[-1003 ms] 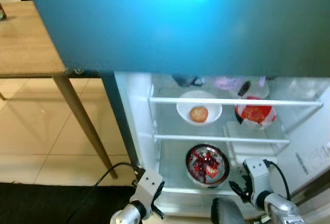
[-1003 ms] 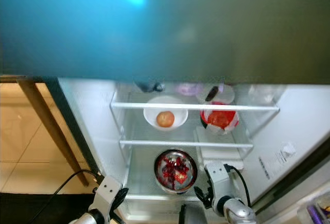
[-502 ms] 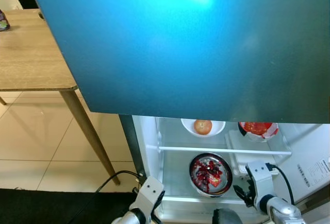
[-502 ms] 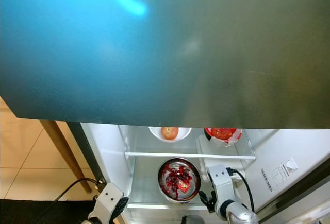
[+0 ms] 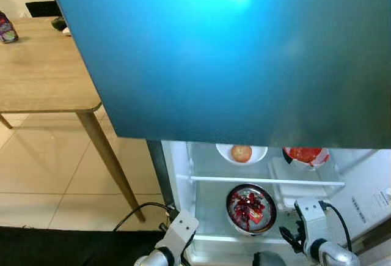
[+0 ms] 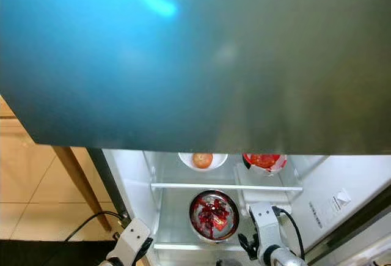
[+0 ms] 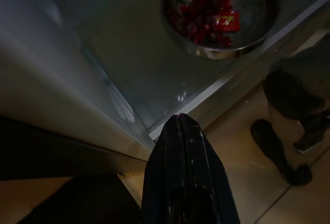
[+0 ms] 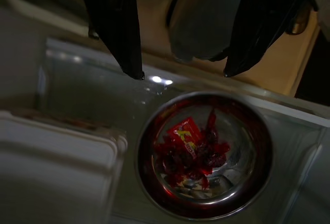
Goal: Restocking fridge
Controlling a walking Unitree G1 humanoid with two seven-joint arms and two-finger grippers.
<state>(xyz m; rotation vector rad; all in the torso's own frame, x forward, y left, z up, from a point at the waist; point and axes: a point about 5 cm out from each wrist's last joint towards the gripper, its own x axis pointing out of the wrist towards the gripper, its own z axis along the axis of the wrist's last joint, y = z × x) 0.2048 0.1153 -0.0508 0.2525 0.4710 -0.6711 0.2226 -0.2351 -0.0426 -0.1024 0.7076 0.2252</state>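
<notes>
Left gripper (image 7: pixel 180 126): low, near left, fingers pressed together. Right gripper (image 8: pixel 183 74): low, near right, fingers (image 8: pixel 116 26) spread apart, nothing held.

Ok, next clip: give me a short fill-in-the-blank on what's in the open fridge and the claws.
The metal bowl of red sweets sits on the ____ shelf.
The white bowl on the shelf above holds one ____ fruit.
The right claw has its fingers ____, beside the metal bowl.
The left claw has its fingers ____.

Missing words: lower; orange; open; shut
</notes>
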